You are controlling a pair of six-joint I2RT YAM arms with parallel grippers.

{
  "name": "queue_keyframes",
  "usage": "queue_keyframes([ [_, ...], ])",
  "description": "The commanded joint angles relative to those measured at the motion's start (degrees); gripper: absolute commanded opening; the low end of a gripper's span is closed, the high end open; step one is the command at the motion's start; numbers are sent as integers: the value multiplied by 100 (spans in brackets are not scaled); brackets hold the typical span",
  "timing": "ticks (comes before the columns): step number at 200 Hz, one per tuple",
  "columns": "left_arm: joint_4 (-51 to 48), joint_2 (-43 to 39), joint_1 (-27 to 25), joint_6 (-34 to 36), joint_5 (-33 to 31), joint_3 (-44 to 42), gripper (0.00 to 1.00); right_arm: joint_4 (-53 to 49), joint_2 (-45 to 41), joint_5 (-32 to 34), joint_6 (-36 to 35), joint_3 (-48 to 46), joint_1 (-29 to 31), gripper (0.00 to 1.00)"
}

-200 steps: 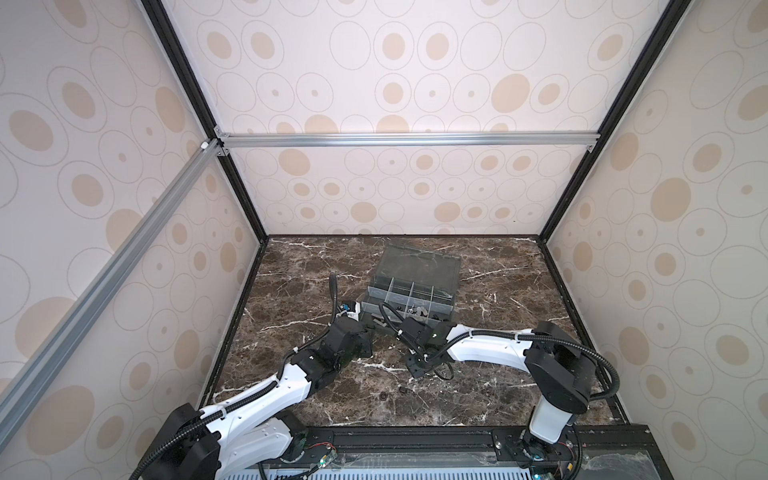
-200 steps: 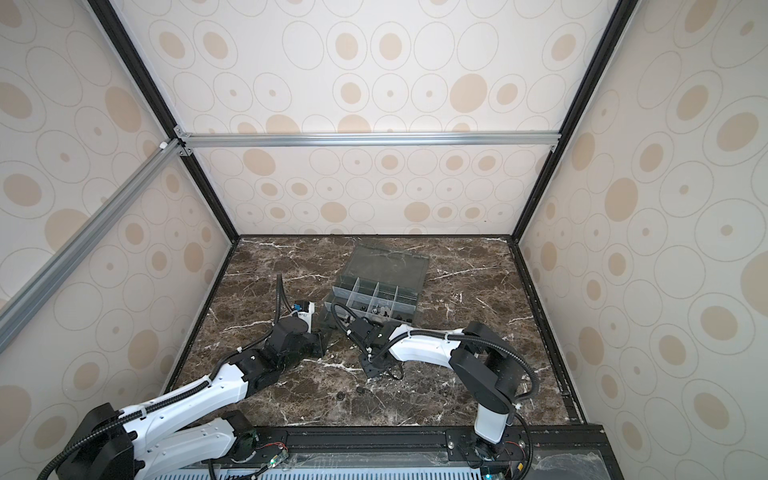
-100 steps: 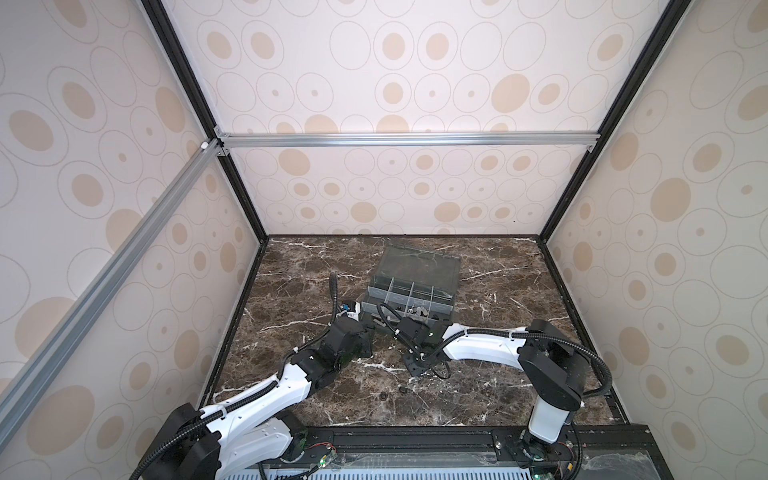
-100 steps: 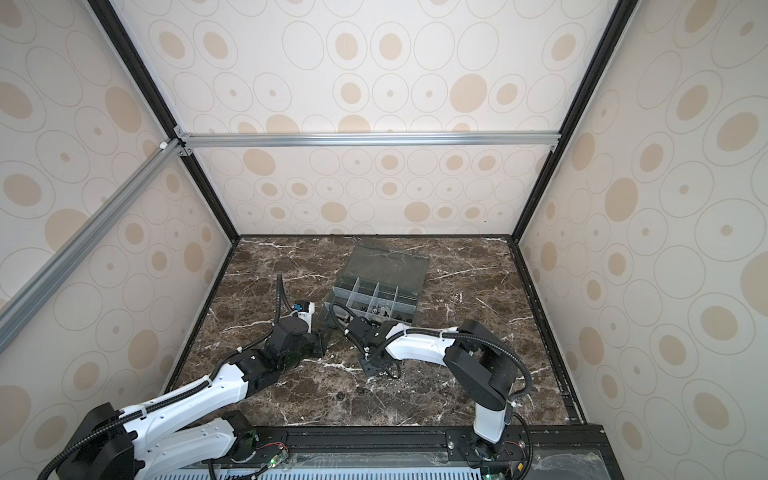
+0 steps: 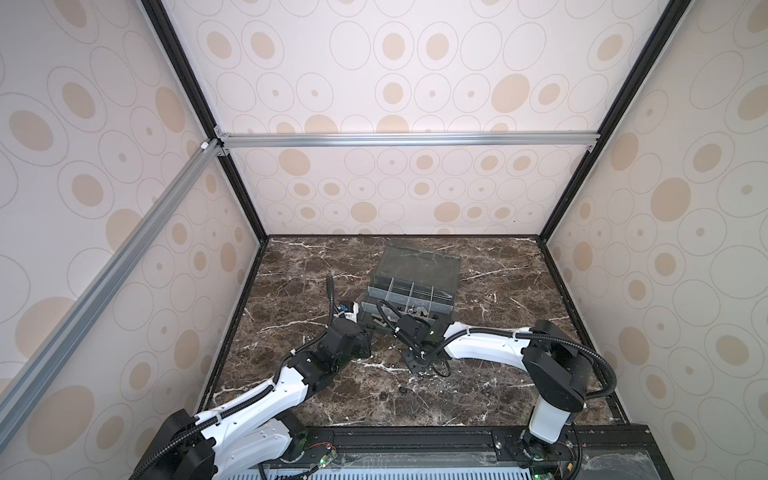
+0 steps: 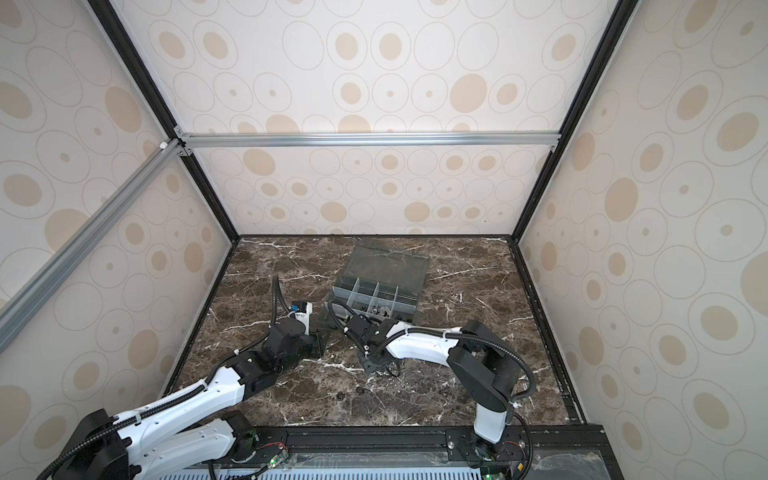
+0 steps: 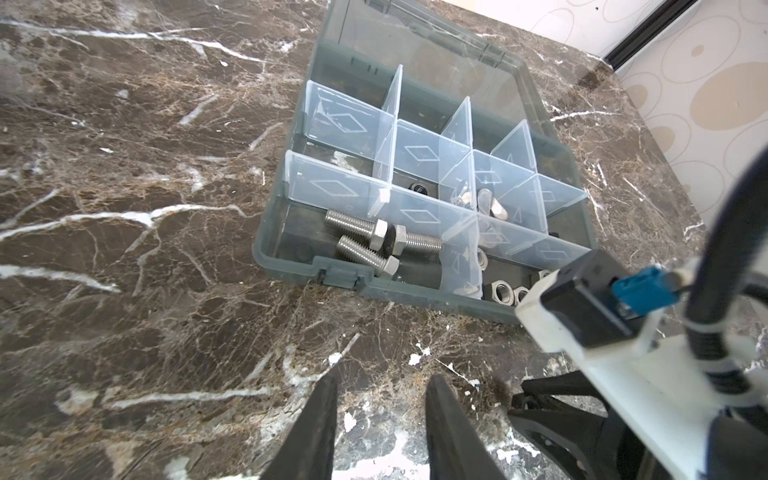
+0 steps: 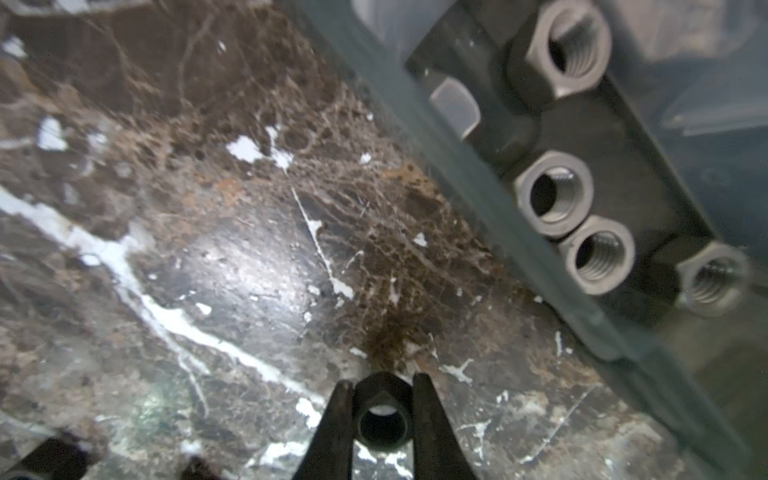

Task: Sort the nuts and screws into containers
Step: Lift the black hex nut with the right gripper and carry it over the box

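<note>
The right gripper is closed narrow on a black nut. Its two fingers press opposite flats of the hexagon. The nut's bore runs crosswise to the fingers and faces straight up at the wrist camera, with one corner of the hexagon pointing ahead past the fingertips. It sits over the bare counter, just outside the front wall of the organizer box.

The left gripper hangs over the counter near the same front wall, with its tips aimed toward the box. Its fingers stand a modest gap apart with nothing between them.

The box's lid is folded back flat behind it, and pale dividers split the box into cells. Three silver screws lie flat in the front corner cell. Their long axes run roughly along the front wall. Two shafts point away from the neighbouring cell, while the third screw is turned the opposite way, so two heads meet at a small black round piece.

In the next front cell lie silver nuts resting flat, their threaded holes facing upward. Two of them touch side by side along the wall.

In both top views two small dark pieces lie on the counter well in front of the box. They are too small to tell which way they lie.
</note>
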Motion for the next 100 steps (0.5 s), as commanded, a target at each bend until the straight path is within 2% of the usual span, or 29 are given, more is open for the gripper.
queue_keyframes([
  [1, -7, -136, 45, -127, -112, -12, 36, -152, -311, 288, -330, 378, -6, 19],
  [41, -70, -357, 47, -179, -222, -67, 36, -107, -292, 252, -778, 1107, -322, 19],
  [100, -199, -644, 46, -303, -262, -124, 36, 143, -23, 146, -1007, 2003, -564, 19],
])
